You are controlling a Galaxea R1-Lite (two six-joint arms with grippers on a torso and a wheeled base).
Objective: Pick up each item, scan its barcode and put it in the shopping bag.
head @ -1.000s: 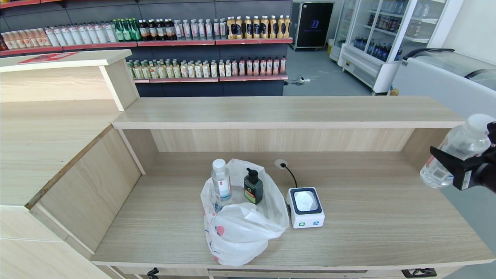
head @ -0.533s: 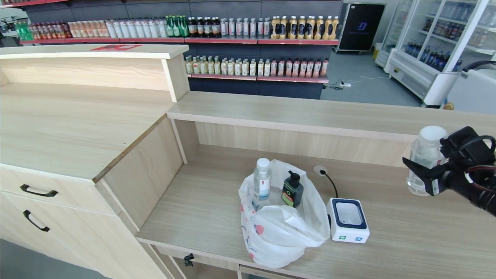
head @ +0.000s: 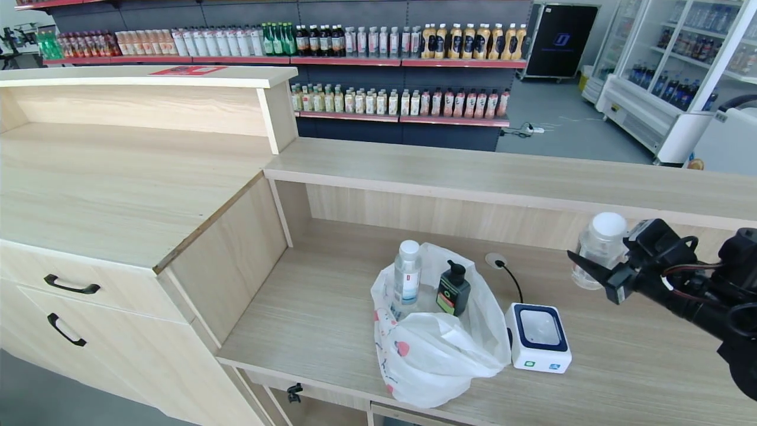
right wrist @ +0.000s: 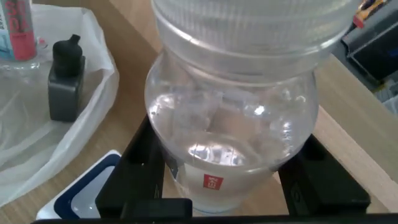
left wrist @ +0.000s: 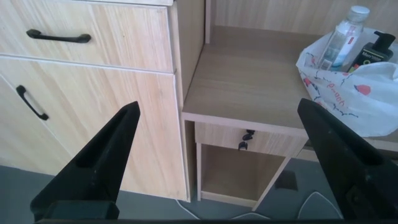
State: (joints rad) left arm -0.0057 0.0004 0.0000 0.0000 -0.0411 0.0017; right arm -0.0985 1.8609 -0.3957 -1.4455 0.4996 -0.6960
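Shopping bag [head: 437, 355] of white printed plastic is our landmark, slumped open near the front edge of the lower counter [head: 331, 307]. We begin at the far left, where a cabinet carries two drawers [head: 106, 307] with dark handles. The left gripper [left wrist: 217, 106] is held high, facing that cabinet front, its two dark fingers [left wrist: 99, 168] spread wide with nothing between them.

Moving right, we reach the bag. Two things stand upright inside it: a slim bottle [head: 408, 278] with a white cap and a red-and-white label, and a dark pump bottle [head: 453, 290] just beside it on the right. Just right of the bag sits the scanner [head: 539, 337], a white box with a dark-rimmed window facing up. Its black cable [head: 513, 284] runs back to a round port in the counter.

Farther right, well apart from the scanner, the right gripper [head: 591, 267] pinches a round clear bottle [head: 596, 251] by its body. That bottle is upright, white cap on top, below the raised ledge [head: 502, 174]. From the right wrist we see its ribbed cap and a small red mark, with a dark finger on either side — we cannot tell whether its base touches the wood.
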